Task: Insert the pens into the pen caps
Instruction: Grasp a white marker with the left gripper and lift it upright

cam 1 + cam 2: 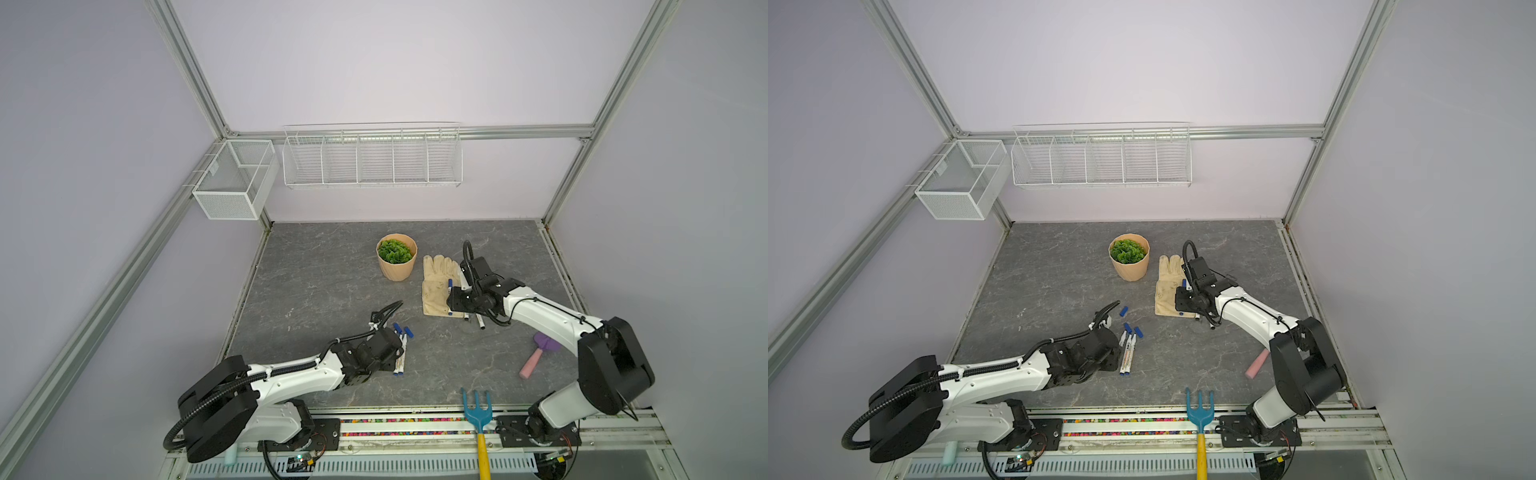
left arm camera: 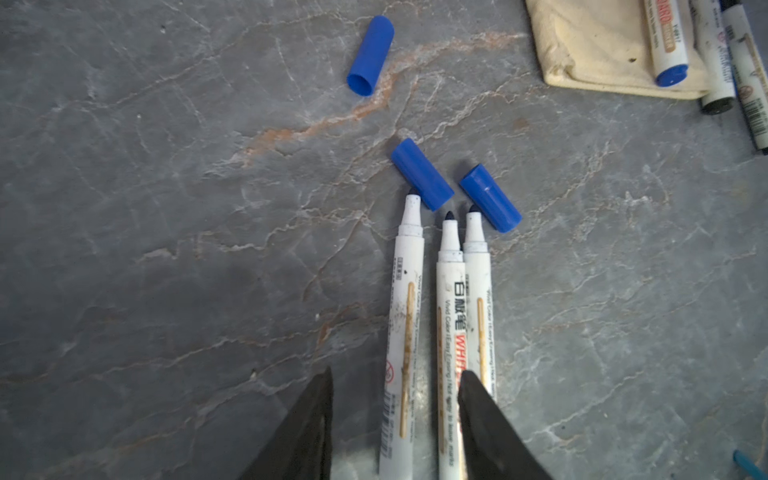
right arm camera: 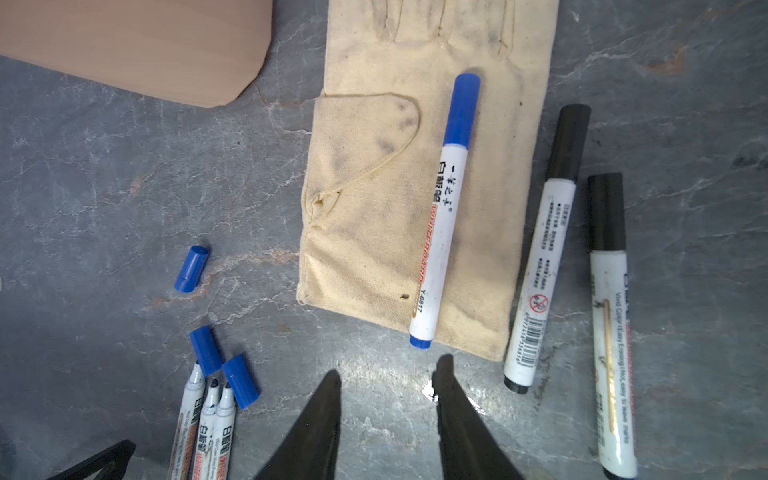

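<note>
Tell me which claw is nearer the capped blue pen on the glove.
Right. The right claw is just off the end of the capped blue pen, by the glove cuff. The left claw is farther off, over the three uncapped pens.

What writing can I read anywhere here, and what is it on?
"WHITEBOARD", "Y-6817": blue-capped white marker pen on the cream fabric glove.
"WHIT", rest hidden: middle uncapped white marker pen.
"easy to leave marks": black-capped white marker pen farthest from glove.
Barcode digits on the other black-capped pen: too small.
</note>
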You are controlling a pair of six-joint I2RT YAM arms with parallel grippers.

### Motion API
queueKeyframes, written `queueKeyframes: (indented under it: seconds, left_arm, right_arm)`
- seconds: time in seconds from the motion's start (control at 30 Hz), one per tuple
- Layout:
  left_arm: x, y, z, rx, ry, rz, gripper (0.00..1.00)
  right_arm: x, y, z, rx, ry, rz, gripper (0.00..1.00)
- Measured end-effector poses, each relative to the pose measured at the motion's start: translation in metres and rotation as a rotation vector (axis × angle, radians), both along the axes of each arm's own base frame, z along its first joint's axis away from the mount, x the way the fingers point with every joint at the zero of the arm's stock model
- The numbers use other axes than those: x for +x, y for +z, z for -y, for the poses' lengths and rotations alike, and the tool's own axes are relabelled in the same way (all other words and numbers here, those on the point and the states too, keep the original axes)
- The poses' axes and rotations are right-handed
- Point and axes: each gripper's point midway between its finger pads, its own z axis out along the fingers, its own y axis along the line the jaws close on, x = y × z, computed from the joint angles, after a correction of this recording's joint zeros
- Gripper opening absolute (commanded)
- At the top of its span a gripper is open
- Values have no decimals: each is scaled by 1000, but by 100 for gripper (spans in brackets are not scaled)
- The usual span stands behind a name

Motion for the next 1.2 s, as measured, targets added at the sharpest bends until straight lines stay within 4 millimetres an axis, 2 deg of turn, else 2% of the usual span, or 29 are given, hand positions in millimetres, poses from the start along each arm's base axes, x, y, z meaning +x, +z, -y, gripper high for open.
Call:
queueKeyframes:
  seconds: [0.27, 0.67, 0.73, 0.93, 1.1, 1.2]
  left_arm:
    - [0, -7, 2, 30, -2, -20, 42]
    - [-2, -27, 3, 120, -9, -88, 33]
    - [-1, -27, 6, 120, -2, -93, 29]
    - [2, -29, 8, 112, 28, -101, 12]
    - [3, -28, 9, 115, 38, -105, 0]
    - [2, -26, 7, 121, 39, -105, 0]
  right_arm:
    - [1, 1, -1, 5, 3, 4, 39]
    - [1, 1, -1, 3, 9, 7, 39]
    - [1, 1, -1, 2, 11, 8, 38]
    - [1, 4, -1, 4, 14, 15, 38]
    - [1, 14, -2, 17, 19, 42, 39]
    - [0, 23, -4, 38, 32, 58, 39]
